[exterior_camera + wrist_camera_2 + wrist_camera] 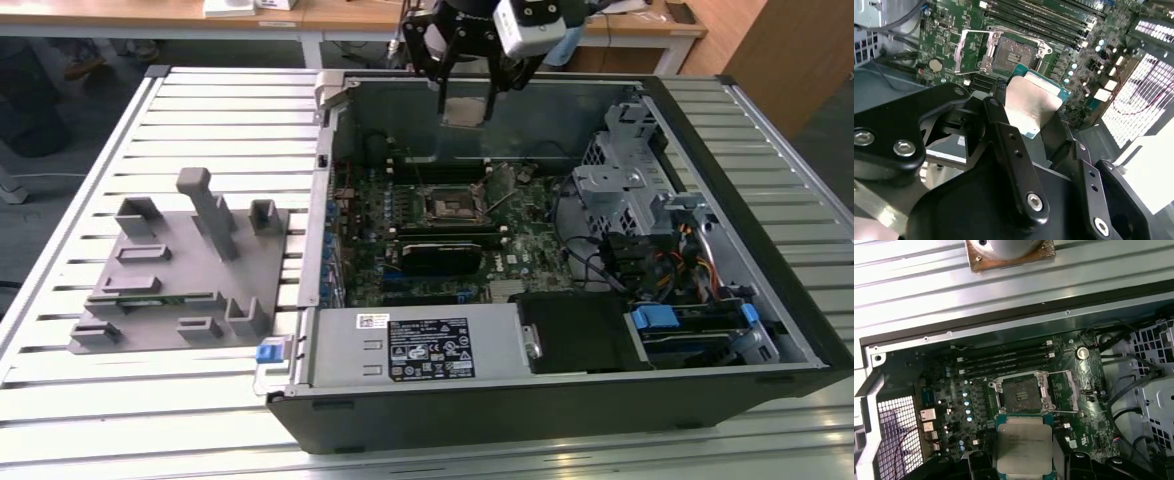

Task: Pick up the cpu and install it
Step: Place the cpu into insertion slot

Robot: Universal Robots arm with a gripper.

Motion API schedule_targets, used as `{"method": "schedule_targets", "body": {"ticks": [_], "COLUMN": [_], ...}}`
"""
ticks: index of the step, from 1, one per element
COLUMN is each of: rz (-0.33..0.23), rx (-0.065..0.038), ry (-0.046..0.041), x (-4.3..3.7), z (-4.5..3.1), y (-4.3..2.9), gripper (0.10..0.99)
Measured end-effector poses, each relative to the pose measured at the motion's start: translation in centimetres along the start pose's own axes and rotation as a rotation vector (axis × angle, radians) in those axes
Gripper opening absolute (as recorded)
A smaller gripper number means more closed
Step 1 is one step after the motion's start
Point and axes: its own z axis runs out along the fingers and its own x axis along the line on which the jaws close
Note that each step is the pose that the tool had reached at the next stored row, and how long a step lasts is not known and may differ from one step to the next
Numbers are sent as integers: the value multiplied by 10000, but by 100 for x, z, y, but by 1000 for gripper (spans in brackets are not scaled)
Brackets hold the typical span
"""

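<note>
The cpu (465,111), a flat square chip with a silvery top, hangs in the air with my gripper (466,106) shut on its two sides. It is over the far part of the open computer case, above and behind the empty black socket (450,207) on the green motherboard. In the second wrist view the cpu (1031,106) sits between the black fingers (1000,120), and the socket (1009,53) lies beyond with its metal frame swung open. In the first wrist view the cpu (1024,442) shows just beside the open socket (1022,393).
The case (747,150) lies on its side on a slatted white table. A grey holder (187,270) with upright pegs stands at the exterior view's left. Drive cage (627,180), cables and power supply (427,345) crowd the case. RAM slots (1004,360) run beside the socket.
</note>
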Motion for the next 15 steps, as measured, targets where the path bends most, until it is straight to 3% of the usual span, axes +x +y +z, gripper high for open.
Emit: {"method": "schedule_targets", "body": {"ticks": [15], "rz": [2298], "rx": [-32], "ry": [-163], "x": [2], "z": [14], "y": [9], "gripper": [533]}}
